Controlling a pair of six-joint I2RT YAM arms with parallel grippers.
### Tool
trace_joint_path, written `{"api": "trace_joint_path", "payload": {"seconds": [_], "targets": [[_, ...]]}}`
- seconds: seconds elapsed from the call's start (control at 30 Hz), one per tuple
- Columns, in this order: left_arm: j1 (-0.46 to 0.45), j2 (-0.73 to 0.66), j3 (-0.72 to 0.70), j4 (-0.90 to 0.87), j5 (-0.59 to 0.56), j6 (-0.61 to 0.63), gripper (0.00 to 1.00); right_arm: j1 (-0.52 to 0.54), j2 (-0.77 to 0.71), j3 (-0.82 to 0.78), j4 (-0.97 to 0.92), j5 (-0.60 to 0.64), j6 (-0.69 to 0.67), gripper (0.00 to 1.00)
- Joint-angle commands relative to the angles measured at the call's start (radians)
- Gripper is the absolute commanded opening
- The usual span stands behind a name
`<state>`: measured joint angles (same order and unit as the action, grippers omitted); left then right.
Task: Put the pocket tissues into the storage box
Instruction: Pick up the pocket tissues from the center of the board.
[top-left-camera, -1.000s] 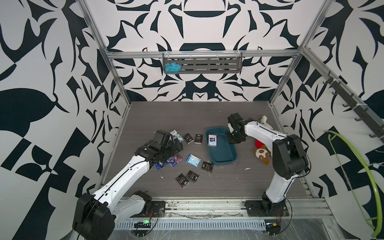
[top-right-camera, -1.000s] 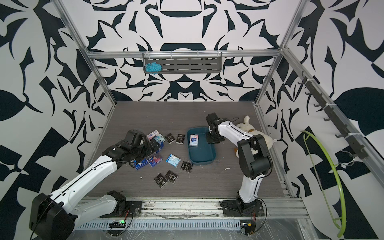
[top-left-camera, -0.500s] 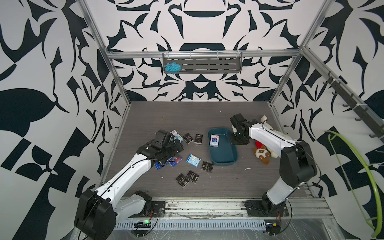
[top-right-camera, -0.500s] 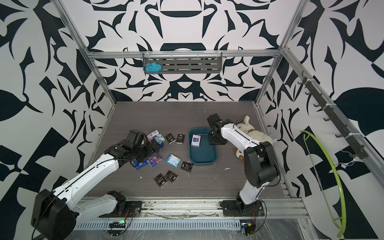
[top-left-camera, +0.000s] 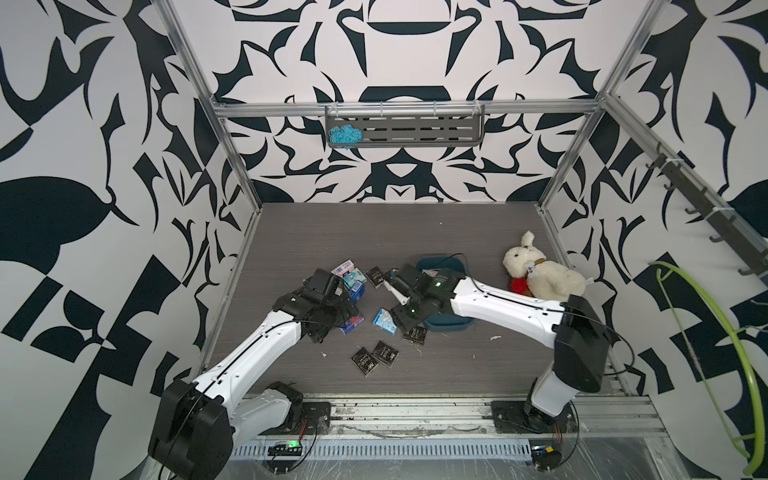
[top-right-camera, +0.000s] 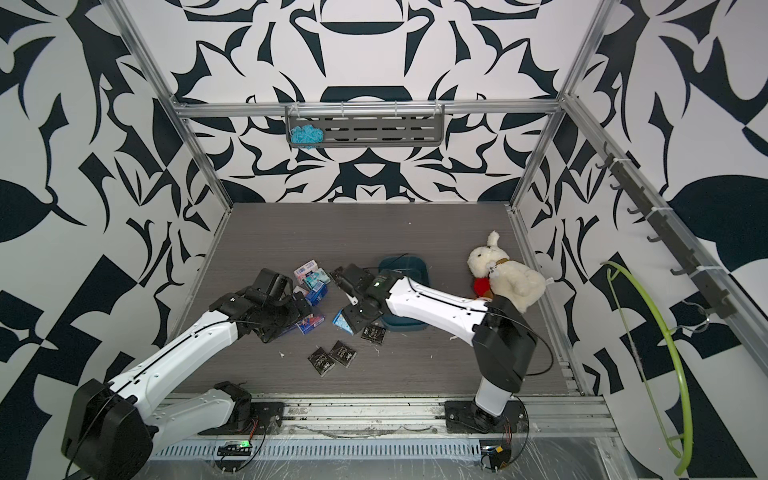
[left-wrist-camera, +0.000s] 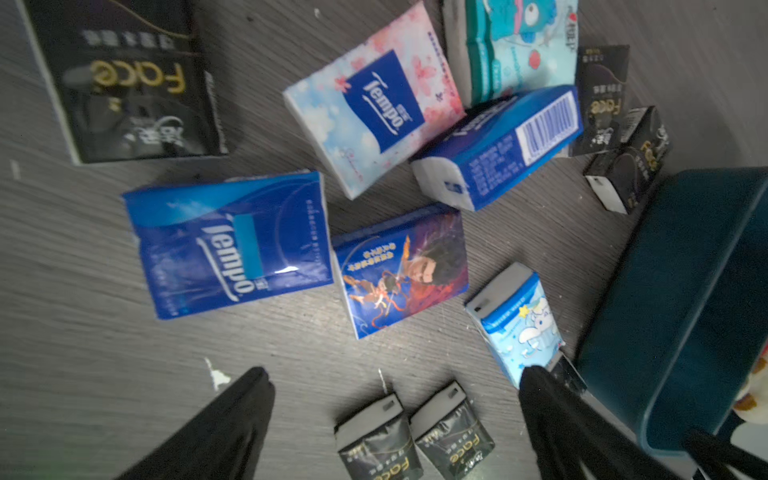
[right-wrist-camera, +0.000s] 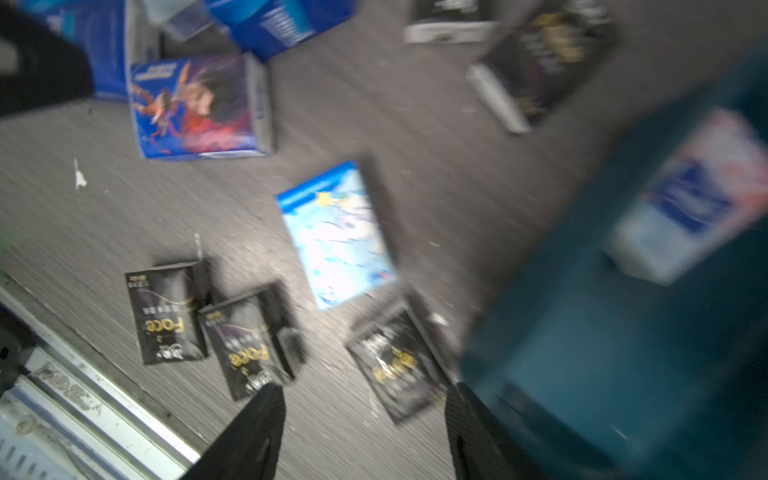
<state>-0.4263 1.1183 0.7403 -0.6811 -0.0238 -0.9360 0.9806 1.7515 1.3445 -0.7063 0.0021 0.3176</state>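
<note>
We see both pincers spread and empty. The left pincer hovers over pocket tissues scattered on the bench, at nine o'clock of the storage box. The right pincer hangs by that rim. One pink-white packet lies inside.

A grey wood-grain counter bears everything. The dark teal storage box sits near its middle, and a white plush rabbit lies to its right, by the side rail. Left of the box the pocket tissues are scattered. A dark blue Tempo packet lies flat beside an illustrated packet. A pink-white packet touches a blue packet turned barcode side up. A light blue cartoon packet lies near the box. Two black packets lie side by side nearer the front edge, and another black packet lies by the box's front corner. Small white scraps dot the surface.
</note>
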Motion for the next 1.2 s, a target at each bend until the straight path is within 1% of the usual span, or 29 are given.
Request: {"api": "trace_joint_path", "payload": {"seconds": [0.0,0.17,0.23,0.37,0.5,0.6,0.73,0.87,0.93,0.97,1.1,1.13,1.17], "targets": [[0.082,0.012,0.015,-0.044,0.058,0.096,0.99,0.015,0.068,0.075,0.026,-0.013,-0.011,0.70],[0.234,0.005,-0.042,0.017,0.172,0.168,0.99,0.017,0.184,0.165,0.001,-0.020,-0.055,0.76],[0.268,0.018,-0.043,0.025,0.189,0.207,0.99,0.017,0.229,0.208,-0.020,-0.006,-0.084,0.77],[0.276,0.049,-0.032,0.053,0.221,0.269,0.99,0.016,0.311,0.308,-0.092,0.059,-0.126,0.78],[0.275,0.057,-0.022,0.065,0.263,0.276,0.99,0.017,0.346,0.356,-0.124,0.100,-0.148,0.78],[0.276,0.045,-0.018,0.075,0.286,0.272,0.99,0.016,0.366,0.374,-0.143,0.092,-0.166,0.77],[0.276,0.036,-0.023,0.099,0.285,0.263,0.99,0.017,0.388,0.358,-0.143,0.074,-0.167,0.74],[0.276,0.022,-0.055,0.127,0.291,0.217,0.99,0.016,0.381,0.323,-0.121,0.052,-0.152,0.71],[0.276,0.008,-0.080,0.151,0.291,0.186,0.99,0.017,0.378,0.316,-0.115,0.050,-0.143,0.66],[0.276,0.003,-0.090,0.163,0.290,0.178,0.99,0.017,0.375,0.315,-0.110,0.046,-0.139,0.62],[0.275,0.012,-0.086,0.144,0.253,0.193,0.99,0.016,0.362,0.322,-0.089,0.038,-0.115,0.42],[0.276,0.019,-0.081,0.138,0.247,0.199,0.99,0.015,0.355,0.328,-0.089,0.041,-0.104,0.38],[0.276,0.023,-0.078,0.137,0.245,0.201,0.99,0.015,0.347,0.333,-0.089,0.042,-0.094,0.37]]}}
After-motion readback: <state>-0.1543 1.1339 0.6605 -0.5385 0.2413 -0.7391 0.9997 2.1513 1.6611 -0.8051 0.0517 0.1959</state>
